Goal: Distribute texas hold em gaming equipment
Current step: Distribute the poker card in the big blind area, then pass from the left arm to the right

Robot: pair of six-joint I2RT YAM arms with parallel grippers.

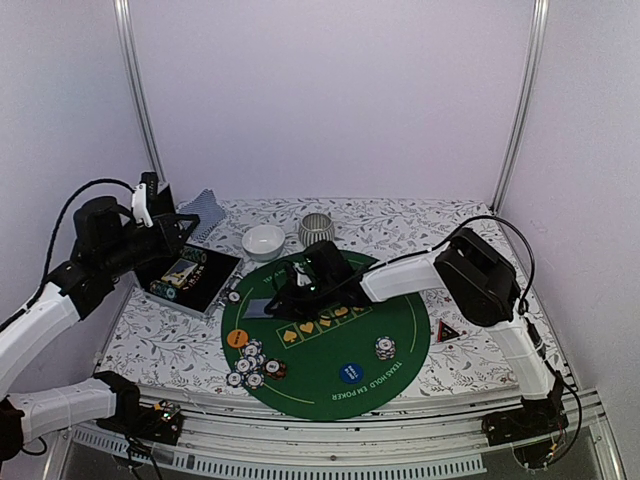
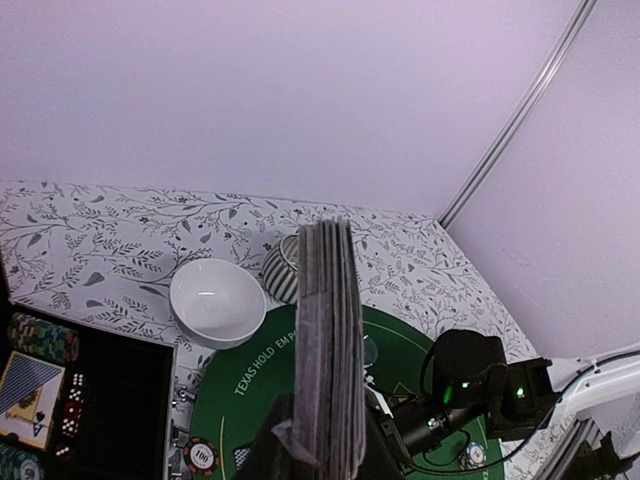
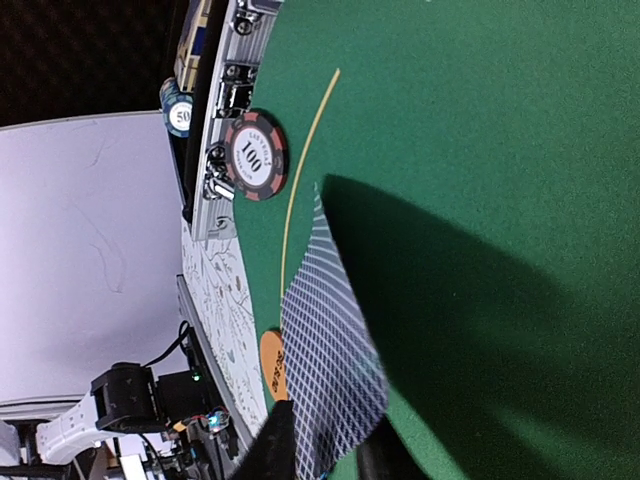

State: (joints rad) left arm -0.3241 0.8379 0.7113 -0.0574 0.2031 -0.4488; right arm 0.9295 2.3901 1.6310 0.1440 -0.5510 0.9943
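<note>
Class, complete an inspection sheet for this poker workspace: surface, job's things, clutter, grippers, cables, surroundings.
Surface: floral table, round green mat on it.
Job's things: chips heaped near-left on mat, a stack near-right; orange disc and blue disc on mat; triangle on the table right of it.
Clutter: white bowl and striped bowl behind mat; open case at left.
Grippers: left gripper shut on deck, raised; right gripper low over mat, card between its fingers, grip unclear.
Cables: black cables loop off both arms, clear of the mat.
Surroundings: pale walls, metal posts.
</note>
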